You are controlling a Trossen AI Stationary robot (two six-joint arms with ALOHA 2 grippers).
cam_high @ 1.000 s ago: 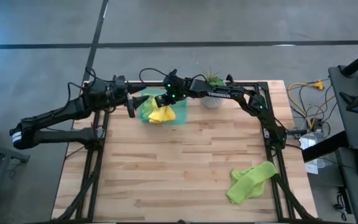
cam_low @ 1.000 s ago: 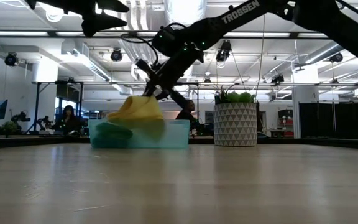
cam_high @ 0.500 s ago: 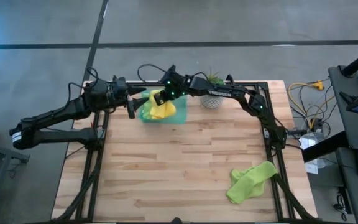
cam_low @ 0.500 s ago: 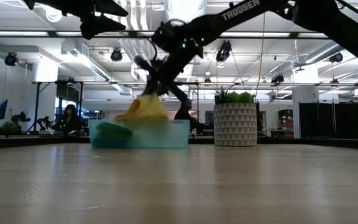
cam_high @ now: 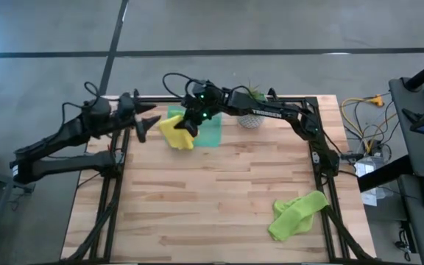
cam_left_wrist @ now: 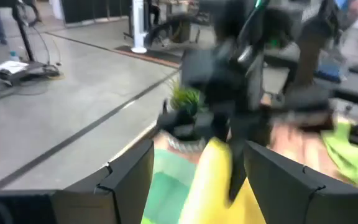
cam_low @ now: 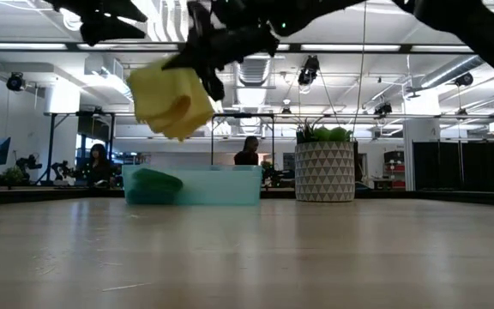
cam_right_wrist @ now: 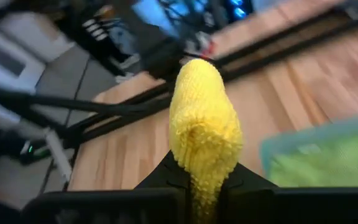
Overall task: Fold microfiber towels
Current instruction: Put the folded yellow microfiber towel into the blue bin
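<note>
One yellow towel [cam_high: 175, 132] hung in the air, pinched in the right gripper [cam_high: 190, 124], whose fingers were closed tight on its upper edge. In the high view it overlapped the left part of the green tray [cam_high: 210, 131], over the wooden table [cam_high: 219, 191] near the far edge. From the low view the cloth [cam_low: 171, 97] was bunched and drooping, lifted well above the tray [cam_low: 221, 185]; its long axis ran roughly from the gripper [cam_low: 200, 60] down and away toward the left arm's side, with the loose end lowest. In the right wrist view it showed as a rounded lump [cam_right_wrist: 204, 127] standing out from between the fingers, its long axis running straight ahead of them.

A darker green cloth [cam_low: 154, 184] lay inside the tray at its left end. A lime green towel [cam_high: 297, 213] lay crumpled on the table's near right part, well apart from the rest, stretched diagonally toward the right edge.

The left gripper [cam_high: 143, 124] hovered near the table's far left corner with its fingers spread wide, holding nothing, pointed at the yellow towel. A potted plant [cam_high: 252, 110] stood just beside the tray.
</note>
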